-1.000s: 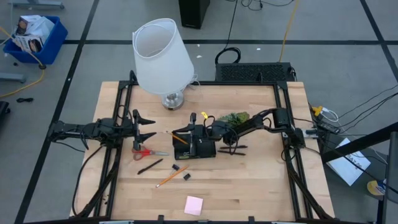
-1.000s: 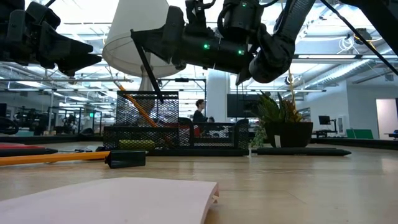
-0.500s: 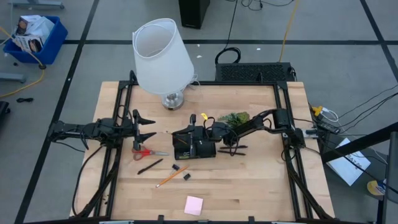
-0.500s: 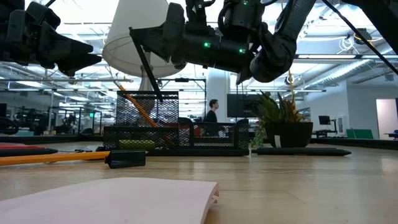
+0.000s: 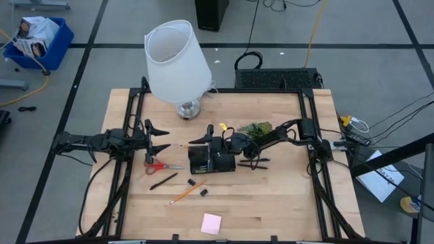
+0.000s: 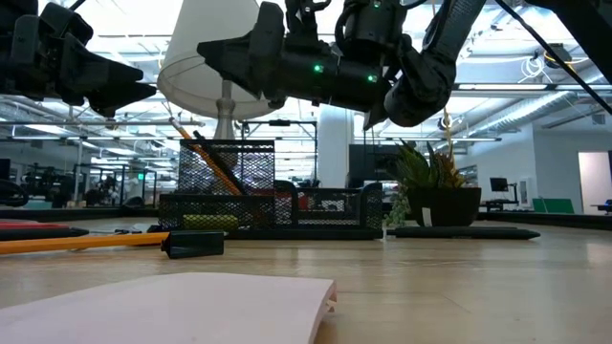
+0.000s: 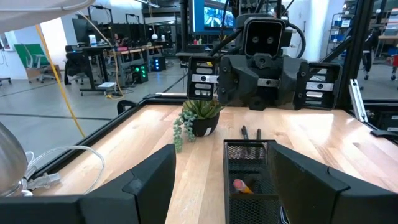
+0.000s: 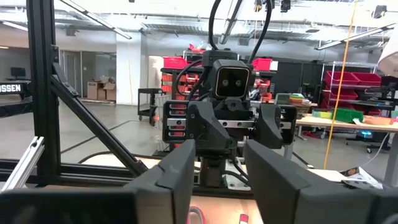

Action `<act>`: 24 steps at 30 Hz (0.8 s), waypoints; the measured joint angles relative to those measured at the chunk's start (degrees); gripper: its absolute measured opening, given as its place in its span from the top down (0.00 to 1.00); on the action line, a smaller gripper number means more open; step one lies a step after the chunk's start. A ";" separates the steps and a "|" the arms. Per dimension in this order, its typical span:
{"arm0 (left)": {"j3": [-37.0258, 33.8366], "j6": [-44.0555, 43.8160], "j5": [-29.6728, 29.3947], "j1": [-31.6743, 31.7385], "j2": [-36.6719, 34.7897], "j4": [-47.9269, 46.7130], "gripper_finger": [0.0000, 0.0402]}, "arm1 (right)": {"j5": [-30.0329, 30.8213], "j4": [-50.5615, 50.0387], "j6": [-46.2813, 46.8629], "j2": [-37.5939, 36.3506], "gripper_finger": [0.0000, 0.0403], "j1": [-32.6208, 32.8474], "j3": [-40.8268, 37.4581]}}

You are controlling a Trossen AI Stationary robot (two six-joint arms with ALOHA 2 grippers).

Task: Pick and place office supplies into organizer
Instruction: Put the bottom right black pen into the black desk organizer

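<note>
Right gripper (image 6: 215, 50): over the organizer (image 5: 211, 160); fingers now released, empty. The black pen held a moment ago is gone from them, judged dropped into the mesh cup.

Left gripper (image 5: 161, 139): fingers parted, empty, above the scissors (image 5: 160, 166).

Desk (image 5: 271, 203): scissors, pencil (image 5: 184, 194), sticky pad (image 5: 211, 223) remain.

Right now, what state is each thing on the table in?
right gripper: open, empty, above the organizer.
left gripper: open, empty, above the scissors.
organizer: upright, pencil and black pen inside.
scissors: flat on the table, blades shut.
pencil: loose on the table.
sticky-note pad: flat, near the table's front edge.
lamp: upright.
plant: upright beside the organizer.
</note>
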 joint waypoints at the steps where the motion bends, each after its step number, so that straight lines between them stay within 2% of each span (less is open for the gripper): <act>1: 0.00 0.00 0.00 0.01 0.00 0.01 0.36 | 0.01 -0.17 0.02 0.00 0.63 0.00 0.01; 8: 0.00 0.00 0.00 0.00 -0.02 0.02 0.36 | -0.12 -0.21 0.42 0.00 0.57 0.22 0.00; 13: 0.00 0.00 0.00 0.02 0.00 0.02 0.36 | -6.20 -0.22 1.16 -0.04 0.57 1.31 0.00; 17: 0.00 0.00 0.00 0.02 0.00 0.00 0.36 | -6.36 -2.56 0.48 -0.49 0.59 2.92 -0.11; 19: 0.00 -0.01 0.00 0.01 -0.01 0.02 0.36 | -6.55 -6.78 0.35 -1.81 0.60 3.77 -0.22; 22: 0.00 0.00 0.00 0.00 -0.01 0.02 0.36 | -6.21 -18.18 -1.54 -5.39 0.60 5.24 -0.20; 24: 0.00 0.00 0.00 0.00 0.00 -0.01 0.36 | -3.48 -26.50 -4.43 -7.76 0.60 6.57 -0.20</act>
